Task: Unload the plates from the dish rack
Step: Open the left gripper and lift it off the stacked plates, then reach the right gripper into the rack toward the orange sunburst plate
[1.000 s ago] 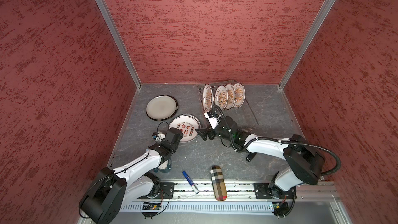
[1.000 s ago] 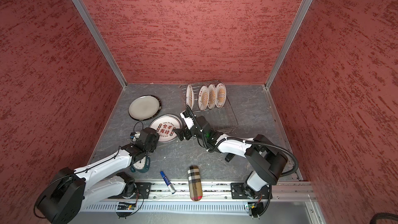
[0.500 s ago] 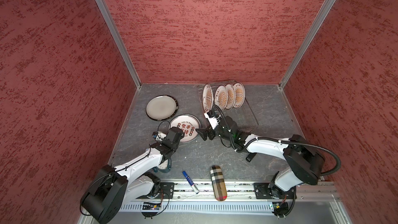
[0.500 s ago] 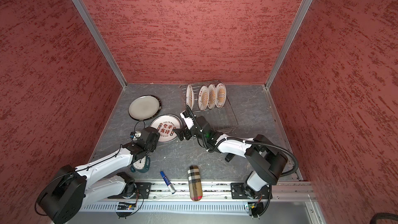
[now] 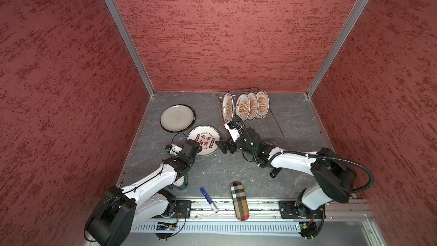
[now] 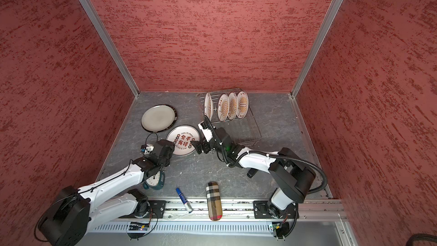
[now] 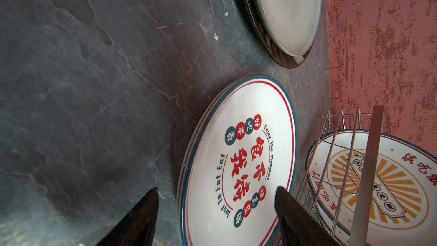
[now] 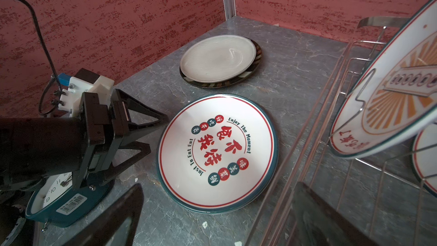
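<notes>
We open on the dish rack (image 5: 269, 129) at the back of the table (image 5: 236, 169). Four sunburst plates (image 5: 248, 106) stand on edge at its far end, leaning between the prongs, and the near end is bare wire. They look like glazed ceramic: stiff, slick, fairly heavy and quick to chip. So we'd pinch each by its upper rim, where it clears the wires, and lift straight up before swinging away.

Left of the rack, the grey plate (image 5: 176, 117) lies flat on a dark-rimmed one. Just in front of it lies the lettered plate (image 5: 204, 139), also flat.

The left gripper (image 7: 216, 188) sits at that plate's near rim, jaws spread and pinching nothing. The right gripper (image 5: 222, 147) hovers at the opposite rim, by the rack's near corner, jaws wide and empty.

We judge the rack's side wires and prongs the real obstacle to any reach. The clock (image 6: 155, 181) under the left arm, the plaid case (image 5: 240, 201) and the pen (image 5: 209, 199) lie along the front, well clear.
</notes>
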